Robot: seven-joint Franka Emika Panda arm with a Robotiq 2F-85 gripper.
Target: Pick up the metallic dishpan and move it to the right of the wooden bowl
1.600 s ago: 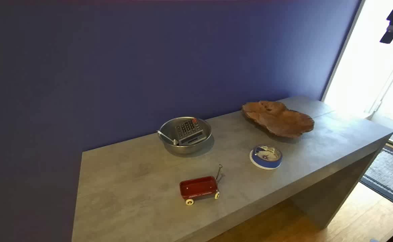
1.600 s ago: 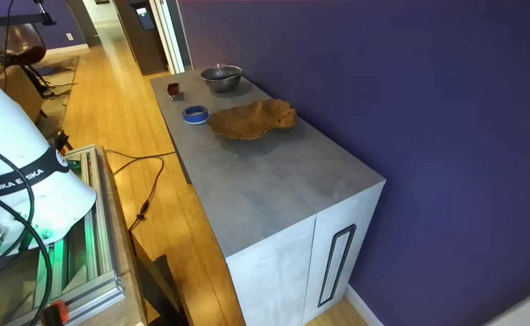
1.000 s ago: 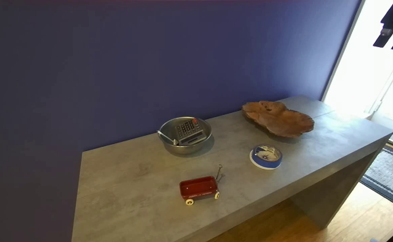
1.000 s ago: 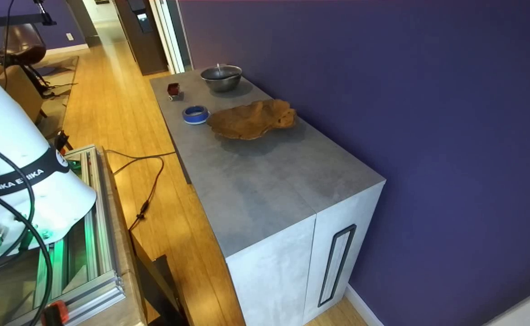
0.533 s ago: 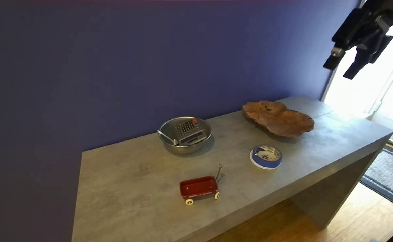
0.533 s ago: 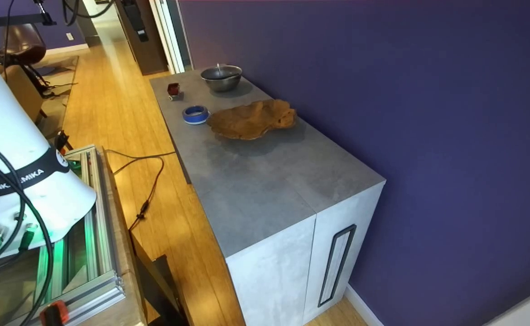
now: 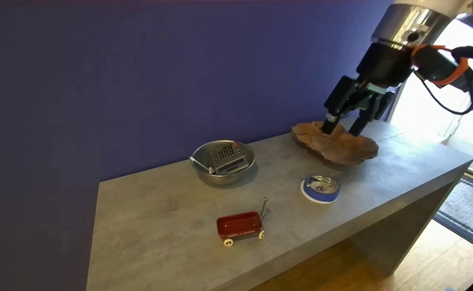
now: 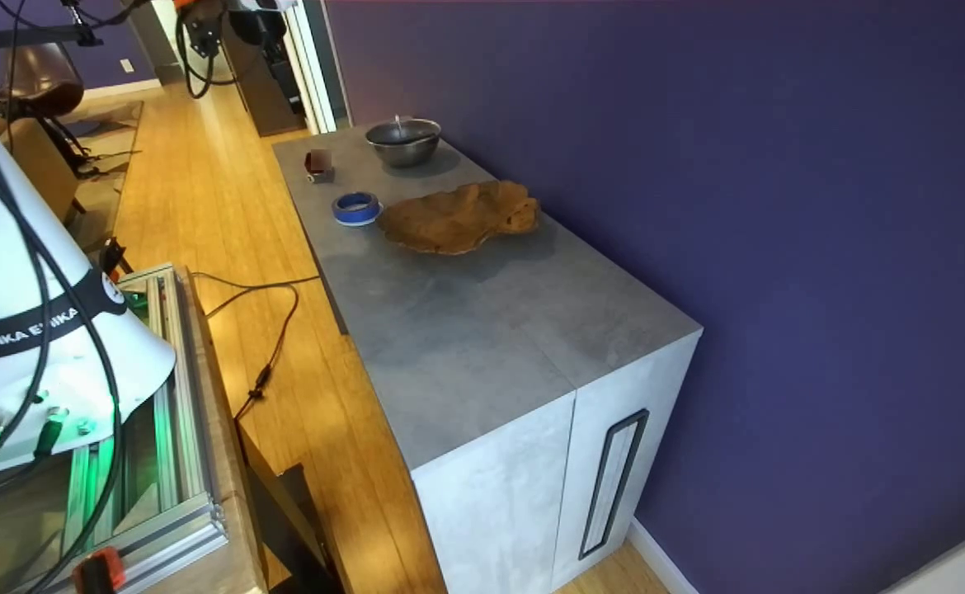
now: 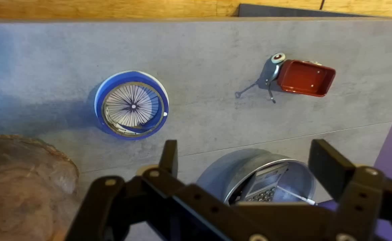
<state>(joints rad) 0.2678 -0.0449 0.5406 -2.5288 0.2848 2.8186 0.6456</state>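
Observation:
The metallic dishpan stands upright on the grey counter by the wall, with a calculator and a thin white stick inside. It shows in an exterior view and in the wrist view, partly hidden by the gripper. The wooden bowl lies farther along the counter; it also shows in an exterior view and at the wrist view's lower left. My gripper is open and empty, in the air in front of the wooden bowl in that view. Its fingers stand wide apart.
A blue-and-white round dish sits in front of the wooden bowl. A red toy wagon with a raised handle stands near the counter's front edge. The purple wall runs close behind the dishpan and wooden bowl.
My gripper has come into an exterior view from the upper right, moving left and down toward the counter, and stays open. The dishpan, wooden bowl, dish and wagon have not moved.

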